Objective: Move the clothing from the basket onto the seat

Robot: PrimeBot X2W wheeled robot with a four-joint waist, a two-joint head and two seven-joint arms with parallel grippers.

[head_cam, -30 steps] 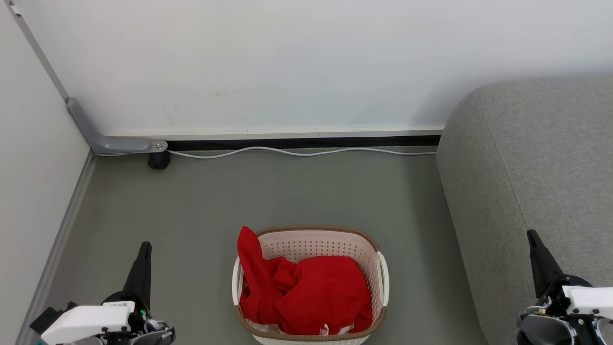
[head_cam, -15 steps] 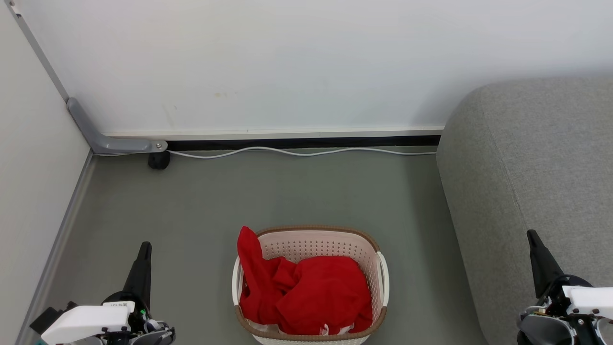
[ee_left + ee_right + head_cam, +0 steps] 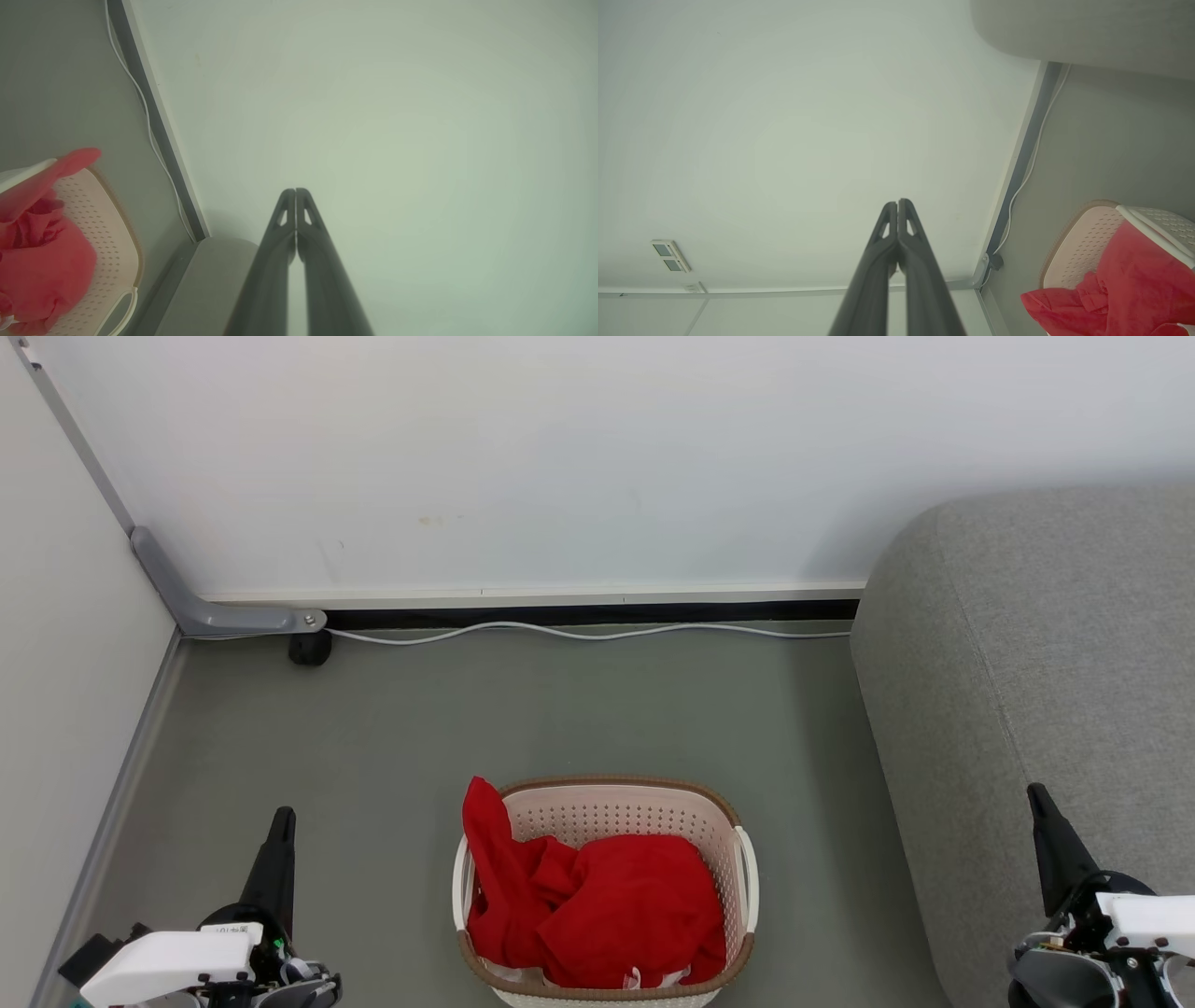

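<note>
Filling the basket [image 3: 616, 785] lies clothing [image 3: 616, 905]; left claw [image 3: 283, 818]'s label [image 3: 231, 930] illegible.

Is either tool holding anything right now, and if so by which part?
Nothing is held. The left tool and the right tool are both shut and empty; the clothing lies untouched in the basket.
</note>
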